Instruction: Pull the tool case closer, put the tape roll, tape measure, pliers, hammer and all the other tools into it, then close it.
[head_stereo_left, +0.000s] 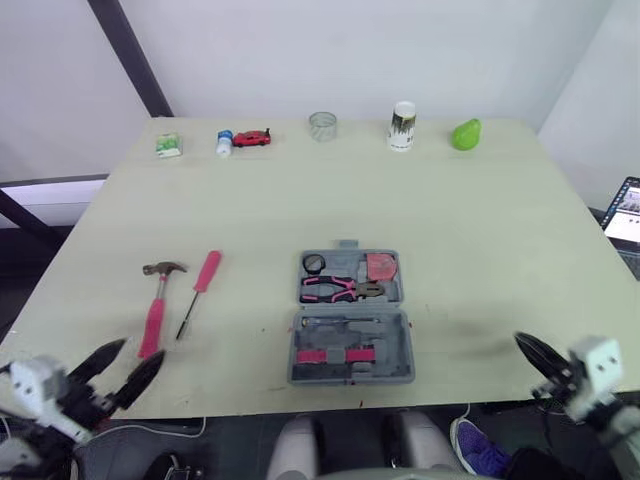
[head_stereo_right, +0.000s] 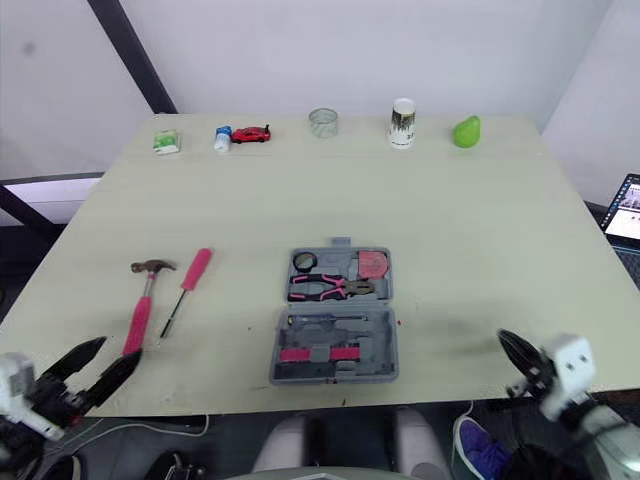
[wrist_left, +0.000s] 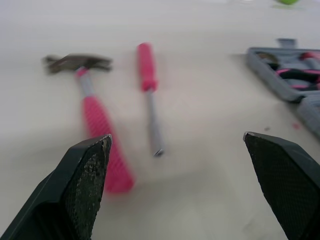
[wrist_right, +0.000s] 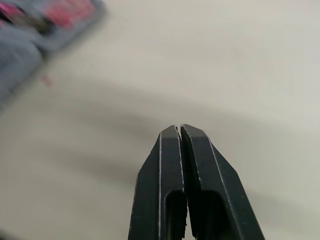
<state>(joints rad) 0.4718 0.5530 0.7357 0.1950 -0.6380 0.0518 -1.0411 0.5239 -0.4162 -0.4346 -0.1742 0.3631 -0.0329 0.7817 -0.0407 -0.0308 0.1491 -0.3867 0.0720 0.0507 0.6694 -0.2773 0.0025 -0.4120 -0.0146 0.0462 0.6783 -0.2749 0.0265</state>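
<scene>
The grey tool case (head_stereo_left: 352, 318) lies open near the table's front edge, middle. In its far half rest pink-handled pliers (head_stereo_left: 340, 290), a dark tape roll (head_stereo_left: 314, 264) and a pink tape measure (head_stereo_left: 381, 266). To its left on the table lie a pink-handled hammer (head_stereo_left: 156, 305) and a pink-handled screwdriver (head_stereo_left: 200, 290). My left gripper (head_stereo_left: 128, 368) is open at the front left edge, just short of the hammer's handle end (wrist_left: 107, 165). My right gripper (head_stereo_left: 528, 350) is shut with nothing in it at the front right edge, well right of the case.
Along the table's far edge stand a green-white packet (head_stereo_left: 168, 145), a small bottle (head_stereo_left: 225, 142), a red toy car (head_stereo_left: 252, 138), a glass jar (head_stereo_left: 322, 126), a white cup (head_stereo_left: 402, 126) and a green pear-shaped thing (head_stereo_left: 466, 134). A laptop (head_stereo_left: 625, 215) sits off the table's right side.
</scene>
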